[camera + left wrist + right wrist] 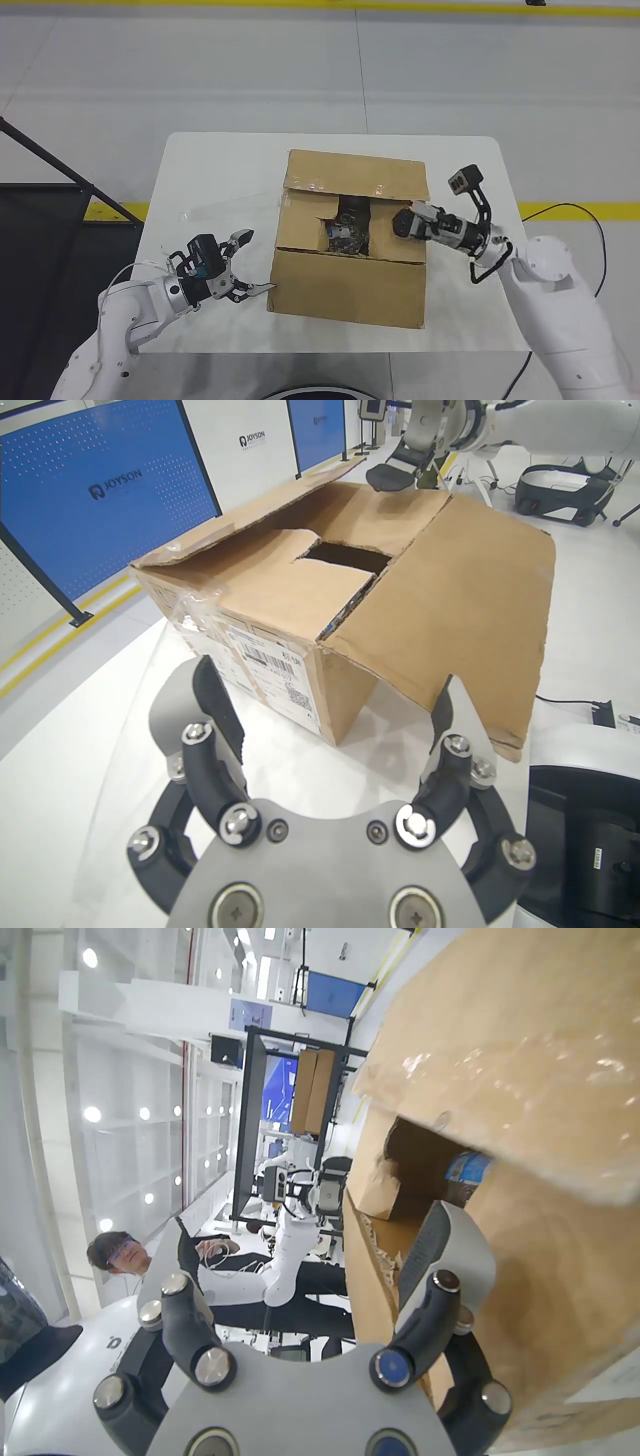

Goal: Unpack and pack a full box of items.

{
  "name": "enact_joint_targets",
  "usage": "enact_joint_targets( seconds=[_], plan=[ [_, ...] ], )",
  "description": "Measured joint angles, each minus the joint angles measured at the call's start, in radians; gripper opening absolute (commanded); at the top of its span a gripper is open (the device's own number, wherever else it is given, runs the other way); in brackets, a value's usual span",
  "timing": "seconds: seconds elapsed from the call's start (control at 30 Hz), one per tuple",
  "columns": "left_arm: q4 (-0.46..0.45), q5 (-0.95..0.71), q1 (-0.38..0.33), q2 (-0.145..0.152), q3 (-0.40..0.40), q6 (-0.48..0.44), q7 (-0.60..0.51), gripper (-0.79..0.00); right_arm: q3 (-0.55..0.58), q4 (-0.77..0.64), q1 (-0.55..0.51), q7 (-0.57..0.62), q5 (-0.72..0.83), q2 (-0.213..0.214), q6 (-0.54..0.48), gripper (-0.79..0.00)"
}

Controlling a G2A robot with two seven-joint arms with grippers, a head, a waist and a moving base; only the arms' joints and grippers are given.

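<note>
A brown cardboard box stands in the middle of the white table with its top flaps partly open. Dark items show through the gap, and a blue-labelled item lies inside. My left gripper hovers open just off the box's near left corner, facing the labelled side and the hanging near flap; nothing is between its fingers. My right gripper is at the box's right edge by the opening, open, one finger against the cardboard.
Loose clear tape hangs on the box's corner. A black cable runs off the table's right side. A dark panel and a slanted black pole stand left of the table. Bare table lies left of and behind the box.
</note>
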Motion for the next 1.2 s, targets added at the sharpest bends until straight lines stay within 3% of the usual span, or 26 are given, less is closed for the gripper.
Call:
enact_joint_targets(
  seconds=[0.33,0.7,1.0,1.2],
  plan=[
    [0.000,0.000,0.000,0.000,0.000,0.000,0.000,0.000,-0.017,0.039,0.055,-0.099,-0.048,-0.011,0.018,0.000],
    [0.000,0.000,0.000,0.000,0.000,0.000,0.000,0.000,-0.077,0.059,0.164,-0.404,-0.198,-0.045,-0.010,0.000],
    [0.000,0.000,0.000,0.000,0.000,0.000,0.000,0.000,-0.195,0.265,0.334,-0.576,-0.264,-0.101,-0.012,0.000],
    [0.000,0.000,0.000,0.000,0.000,0.000,0.000,0.000,-0.275,0.439,0.431,-0.616,-0.264,-0.147,-0.037,0.000]
  ],
)
